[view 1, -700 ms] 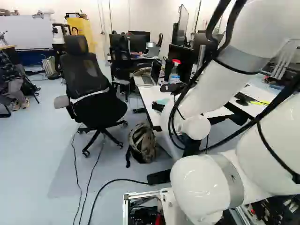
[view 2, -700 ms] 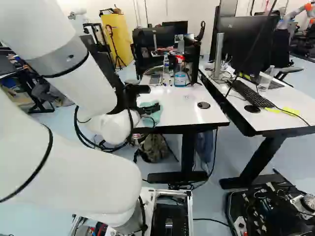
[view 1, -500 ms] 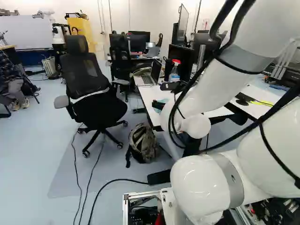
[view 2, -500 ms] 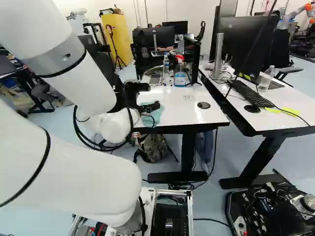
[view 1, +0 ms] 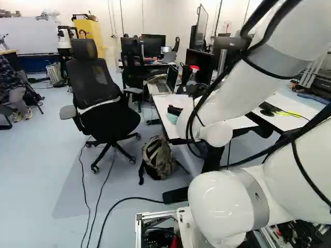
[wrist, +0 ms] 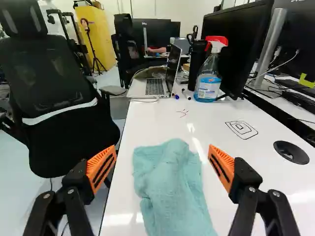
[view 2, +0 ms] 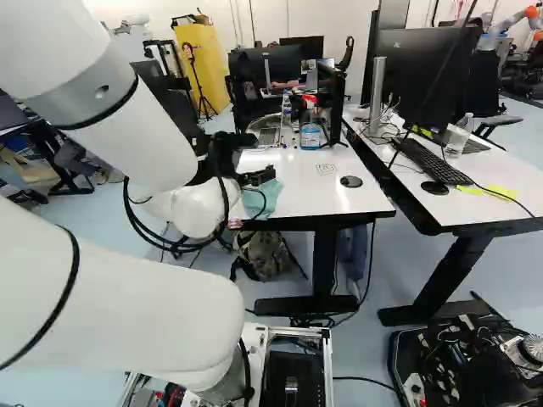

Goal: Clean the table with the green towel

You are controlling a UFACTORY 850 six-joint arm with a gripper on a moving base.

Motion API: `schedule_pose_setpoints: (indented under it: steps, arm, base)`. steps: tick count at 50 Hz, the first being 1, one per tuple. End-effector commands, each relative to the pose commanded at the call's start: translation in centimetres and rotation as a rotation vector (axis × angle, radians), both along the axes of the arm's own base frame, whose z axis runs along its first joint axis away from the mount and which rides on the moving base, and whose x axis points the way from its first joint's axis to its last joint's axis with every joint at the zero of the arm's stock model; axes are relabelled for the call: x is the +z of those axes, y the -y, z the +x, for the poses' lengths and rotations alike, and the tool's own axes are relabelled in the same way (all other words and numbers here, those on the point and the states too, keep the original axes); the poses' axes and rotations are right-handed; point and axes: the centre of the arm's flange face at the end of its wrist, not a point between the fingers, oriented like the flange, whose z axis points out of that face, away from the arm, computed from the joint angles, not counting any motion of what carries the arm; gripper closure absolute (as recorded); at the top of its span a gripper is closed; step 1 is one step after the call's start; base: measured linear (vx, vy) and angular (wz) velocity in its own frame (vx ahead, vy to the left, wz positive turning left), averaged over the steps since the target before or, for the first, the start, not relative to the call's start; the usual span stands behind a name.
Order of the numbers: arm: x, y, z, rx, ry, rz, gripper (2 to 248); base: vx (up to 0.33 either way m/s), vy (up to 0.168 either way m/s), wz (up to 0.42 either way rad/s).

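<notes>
Teal towel (wrist: 172,189) lies bunched on the white counter (wrist: 125,162), betw. the spread jaws of the gripper (view 2: 260,176) w/ a gap either side, so they're released, nothing gripped; its near end is cut off at the wrist view's edge, & in the L base view the arm (view 1: 225,103) hides most of it. Farther along the counter: spray bottle (wrist: 208,81) partly covering a black tumbler (wrist: 197,61), & an open laptop (wrist: 155,86) turned so its screen's hard to read. Red marks (wrist: 182,112) near the bottle are too small to make out, approx. scribble.
</notes>
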Motion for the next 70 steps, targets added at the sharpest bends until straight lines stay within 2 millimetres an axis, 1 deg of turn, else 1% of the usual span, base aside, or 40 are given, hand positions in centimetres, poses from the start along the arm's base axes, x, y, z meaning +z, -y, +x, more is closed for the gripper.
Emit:
schedule_pose_setpoints:
  steps: [19, 35, 53, 70]
  arm:
    - [1.0, 0.0, 1.6, 0.000, -0.080, 0.000, 3]
    - [0.2, 0.0, 2.6, 0.000, -0.205, 0.000, 3]
    - [0.0, 0.0, 4.0, 0.000, -0.268, 0.000, 3]
    - [-0.5, 0.0, 4.5, 0.000, -0.347, 0.000, 3]
  base:
    - [0.000, 0.000, 0.000]
    - [0.000, 0.000, 0.000]
    - [0.000, 0.000, 0.000]
    - [0.000, 0.000, 0.000]
